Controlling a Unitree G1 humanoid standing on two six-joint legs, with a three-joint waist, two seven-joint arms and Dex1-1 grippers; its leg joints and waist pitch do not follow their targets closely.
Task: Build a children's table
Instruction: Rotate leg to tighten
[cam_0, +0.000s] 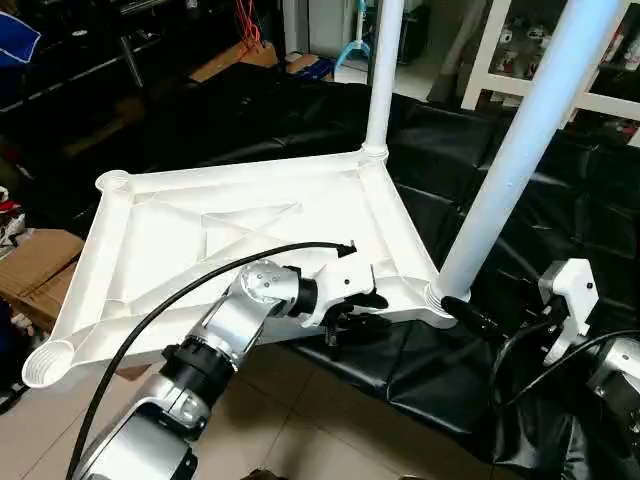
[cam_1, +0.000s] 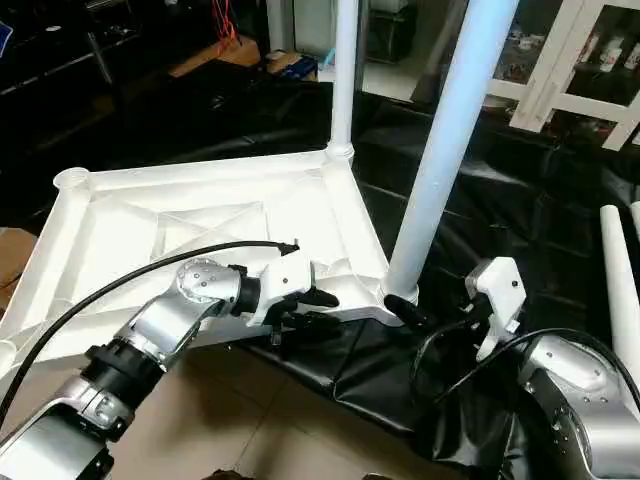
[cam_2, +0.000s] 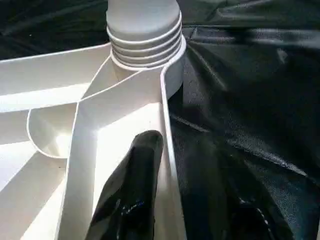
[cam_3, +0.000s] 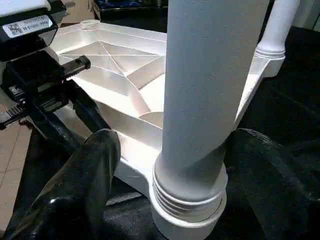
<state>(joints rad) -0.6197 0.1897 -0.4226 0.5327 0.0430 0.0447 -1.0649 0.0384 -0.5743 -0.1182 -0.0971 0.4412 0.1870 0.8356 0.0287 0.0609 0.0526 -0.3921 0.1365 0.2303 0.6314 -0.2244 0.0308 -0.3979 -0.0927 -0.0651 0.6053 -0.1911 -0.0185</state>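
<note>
Two legs (cam_0: 520, 150) upright, black sheet (cam_0: 560, 200), cabinet (cam_0: 520, 50) behind

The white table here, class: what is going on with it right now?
A humanoid robot is assembling it. The table top lies underside up on black sheeting, with two legs already standing in corner sockets. The left end effector straddles the top's near rim; the right end effector, open, brackets the nearer leg's base.
</note>
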